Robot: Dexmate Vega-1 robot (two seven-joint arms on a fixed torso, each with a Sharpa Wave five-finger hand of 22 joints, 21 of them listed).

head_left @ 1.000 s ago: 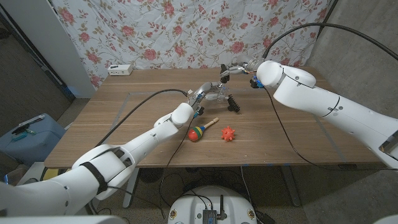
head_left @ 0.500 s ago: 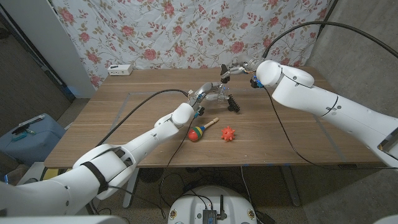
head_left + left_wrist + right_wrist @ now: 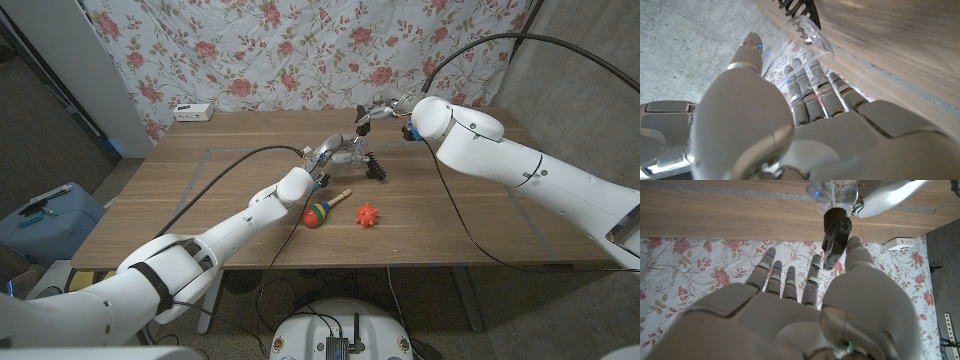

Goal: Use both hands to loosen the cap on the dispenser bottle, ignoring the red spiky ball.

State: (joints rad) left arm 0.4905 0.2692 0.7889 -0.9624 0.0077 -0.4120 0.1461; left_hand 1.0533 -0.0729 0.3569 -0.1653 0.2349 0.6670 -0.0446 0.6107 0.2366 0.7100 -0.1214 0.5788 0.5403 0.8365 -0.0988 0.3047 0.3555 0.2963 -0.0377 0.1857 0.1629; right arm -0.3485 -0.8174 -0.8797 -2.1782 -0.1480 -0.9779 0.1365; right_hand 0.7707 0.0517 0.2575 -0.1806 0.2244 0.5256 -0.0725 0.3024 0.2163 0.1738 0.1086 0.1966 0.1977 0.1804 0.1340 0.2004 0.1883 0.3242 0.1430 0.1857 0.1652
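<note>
Gripping the clear body of the dispenser bottle (image 3: 345, 151) from the near side, the left hand (image 3: 322, 156) has its fingers (image 3: 812, 95) curled round the plastic, as the left wrist view suggests, though how firmly they close is hard to tell through the transparent wall. The bottle stands toward the far middle of the tabletop (image 3: 200, 190), its long axis roughly upright, with the black cap (image 3: 835, 235) and pump head on top. The right hand (image 3: 378, 110) hangs just above and behind the cap; in the right wrist view its fingers (image 3: 790, 282) are spread and extended, the thumb close beside the pump head, and whether any of them actually touches the cap cannot be told. The loosening turns on that relation: the cap lies between the right hand's thumb and index finger, along the bottle's axis, so the right hand is the one placed to close and twist while the left steadies the body. A black comb-like object (image 3: 376, 166) lies just beside the bottle on the robot's right, partly hidden by it. Nearer the robot, a striped maraca (image 3: 322, 211) and the red spiky ball (image 3: 367, 214) sit well apart from both hands. The bottle's base and much of its outline are hard to make out against the wood in the head view.
</note>
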